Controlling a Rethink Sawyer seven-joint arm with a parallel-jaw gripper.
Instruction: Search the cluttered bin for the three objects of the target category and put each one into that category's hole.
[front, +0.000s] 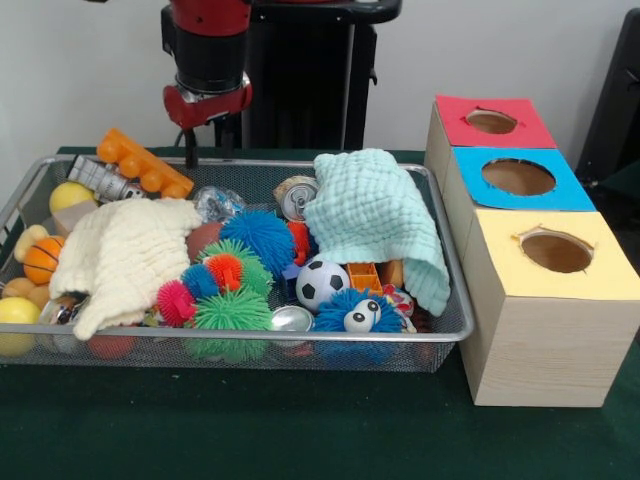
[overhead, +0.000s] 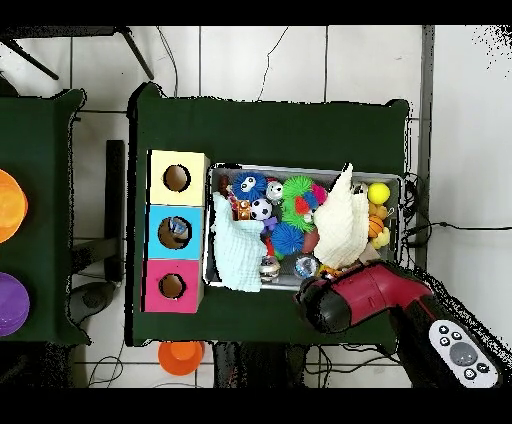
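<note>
The silver wire-mesh bin (front: 440, 335) is full of toys and cloths; it also shows in the overhead view (overhead: 392, 180). One crinkly see-through bottle (front: 217, 203) lies near the bin's far side, partly buried. Other bottles are hidden. The blue-surround hole (front: 518, 177) is the middle one of three in the wooden box to the right of the bin; in the overhead view (overhead: 174, 231) something pale shows inside it. My gripper (front: 209, 157) hangs open and empty over the bin's far rim, just above and left of the bottle. The bottle shows beside it in the overhead view.
A cream cloth (front: 125, 255) and a mint cloth (front: 375, 215) cover parts of the bin. Soda cans (front: 296, 197), spiky balls (front: 232, 310), a soccer ball (front: 322, 283) and an orange toy (front: 145, 165) lie around. The red hole (front: 491, 121) and the yellow hole (front: 556, 252) flank the blue one.
</note>
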